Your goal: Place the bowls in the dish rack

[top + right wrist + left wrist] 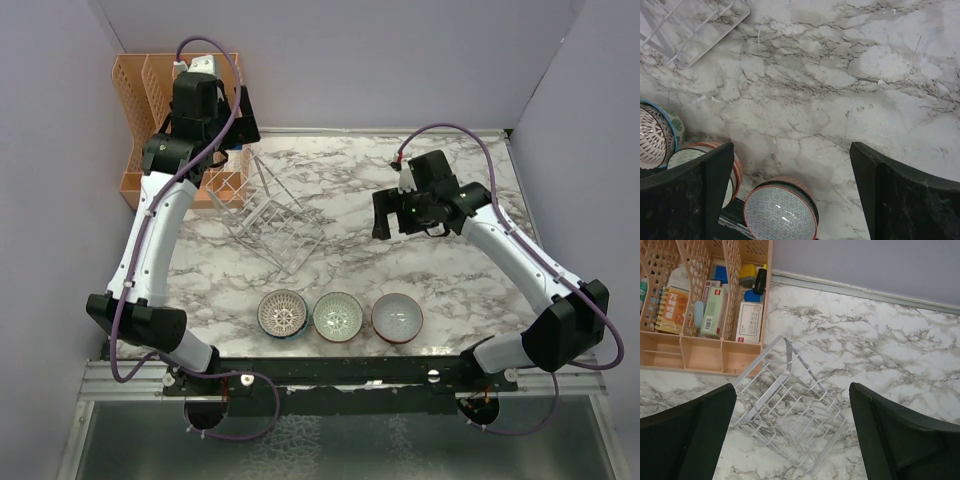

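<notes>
Loading not begun: every bowl sits on the tabletop [460,280], none in the dish rack [280,222].

Along the near edge stand the lattice bowl [283,314], the pale green bowl [338,316] and the red-rimmed bowl [397,318] in a row. The right wrist view shows the leaf-patterned bowl [676,122] nested under the lattice one. Beyond them the right gripper [791,145] hovers over bare marble, jaws apart and holding nothing. Farther back the wire rack lies tilted on the marble with no bowl in it. The left gripper [792,387] hangs above it, jaws also apart and unloaded, near the orange organizer [150,100]. By this look, all the bowls remain to be moved, and the rack may need righting.
</notes>
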Tool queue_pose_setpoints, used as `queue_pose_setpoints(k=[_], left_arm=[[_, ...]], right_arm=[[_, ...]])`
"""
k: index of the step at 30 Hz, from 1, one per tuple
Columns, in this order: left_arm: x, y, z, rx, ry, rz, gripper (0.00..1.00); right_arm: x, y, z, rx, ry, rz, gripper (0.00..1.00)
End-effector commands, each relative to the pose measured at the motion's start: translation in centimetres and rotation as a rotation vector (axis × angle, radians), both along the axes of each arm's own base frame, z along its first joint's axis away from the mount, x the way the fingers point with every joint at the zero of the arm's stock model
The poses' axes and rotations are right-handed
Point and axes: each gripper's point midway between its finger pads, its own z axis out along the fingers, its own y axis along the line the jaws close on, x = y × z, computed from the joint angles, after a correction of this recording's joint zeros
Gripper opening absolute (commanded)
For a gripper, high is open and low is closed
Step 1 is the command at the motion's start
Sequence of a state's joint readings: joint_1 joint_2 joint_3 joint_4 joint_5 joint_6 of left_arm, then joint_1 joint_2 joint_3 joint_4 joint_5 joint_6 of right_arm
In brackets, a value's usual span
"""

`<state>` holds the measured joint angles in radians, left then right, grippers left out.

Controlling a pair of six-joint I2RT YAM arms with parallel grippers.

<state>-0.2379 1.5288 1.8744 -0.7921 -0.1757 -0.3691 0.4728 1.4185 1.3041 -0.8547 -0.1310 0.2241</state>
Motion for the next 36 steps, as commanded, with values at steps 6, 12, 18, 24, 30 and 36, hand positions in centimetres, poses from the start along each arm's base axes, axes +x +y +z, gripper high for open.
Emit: queue_pose_setpoints(k=[6, 12, 18, 24, 30, 36], left_arm=[[-0.7, 0.5, 3.7, -0.080, -0.098, 0.048, 0.99], [-4.7, -0.6, 9.3, -0.163, -0.299, -0.097, 0.99], [-9.4, 1.9, 9.7, -0.176, -0.280, 0.011, 0.98], [-13.5, 5.1, 8.7, -0.127, -0.226, 0.143, 0.94], [-14.7, 5.9, 7.6, -0.093, -0.181, 0.168, 0.92], [-15.2, 6.1, 6.1, -0.084, -0.141, 0.178, 0.91]], right_arm=[[0.2, -0.5, 2.3, -0.004, -0.068, -0.022, 1.00], [-1.8, 0.9, 2.4, 0.037, -0.025, -0.006, 1.00], [-8.1, 6.9, 1.1, 0.019, 0.030, 0.109, 0.98], [-12.7, 9.8, -0.6, -0.056, 0.080, 0.177, 0.95], [-16.6, 12.7, -2.4, -0.057, 0.141, 0.275, 0.83], [-19.3, 15.7, -4.1, -0.079, 0.193, 0.361, 0.77]])
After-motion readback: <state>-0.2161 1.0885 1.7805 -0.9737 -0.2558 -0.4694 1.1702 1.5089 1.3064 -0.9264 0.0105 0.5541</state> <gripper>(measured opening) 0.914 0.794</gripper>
